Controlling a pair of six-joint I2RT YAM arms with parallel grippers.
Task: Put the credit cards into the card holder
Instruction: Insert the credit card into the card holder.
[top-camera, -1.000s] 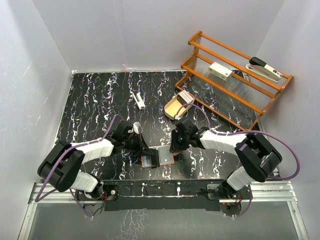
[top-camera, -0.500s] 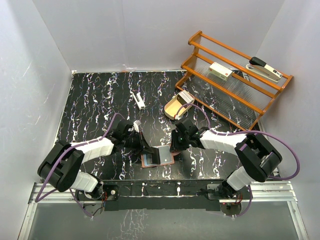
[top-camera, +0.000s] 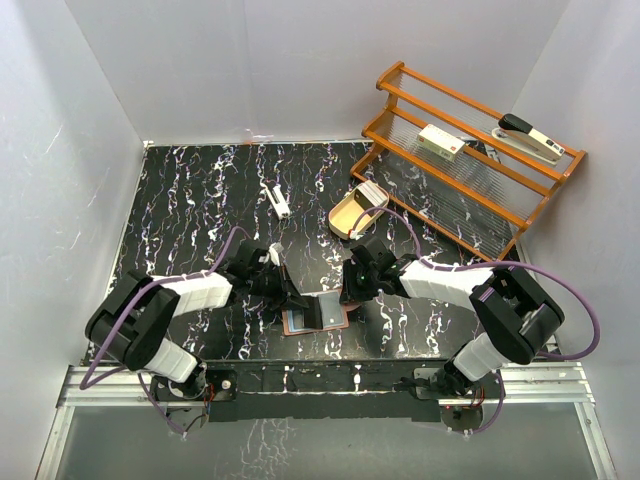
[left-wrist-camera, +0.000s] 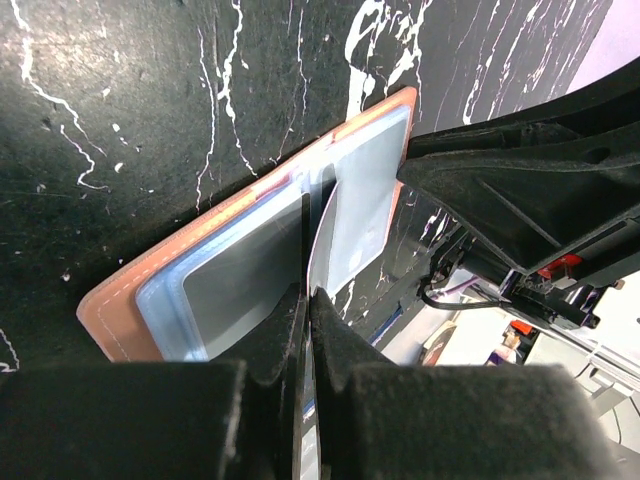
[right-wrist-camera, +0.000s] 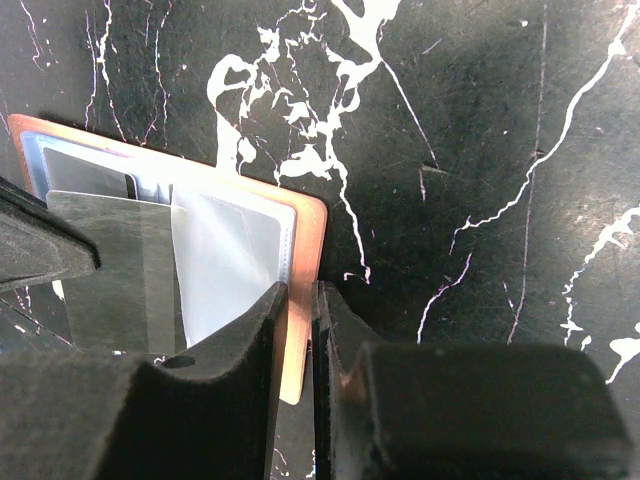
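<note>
The card holder lies open on the black marbled table, salmon outside and pale blue-grey sleeves inside. My left gripper is shut on one thin grey credit card, held on edge over the holder's middle fold. The card also shows in the right wrist view. My right gripper is shut on the holder's right edge, one finger on the clear sleeve, the other outside the leather. A whitish stack of cards rests on the tan oval tray.
An orange wooden rack stands at the back right, with a white box with a red mark and a stapler on it. A small white object lies mid-table.
The card has come down slightly towards the holder, still on edge over its fold. The left arm shifted slightly. The right gripper has not moved.
</note>
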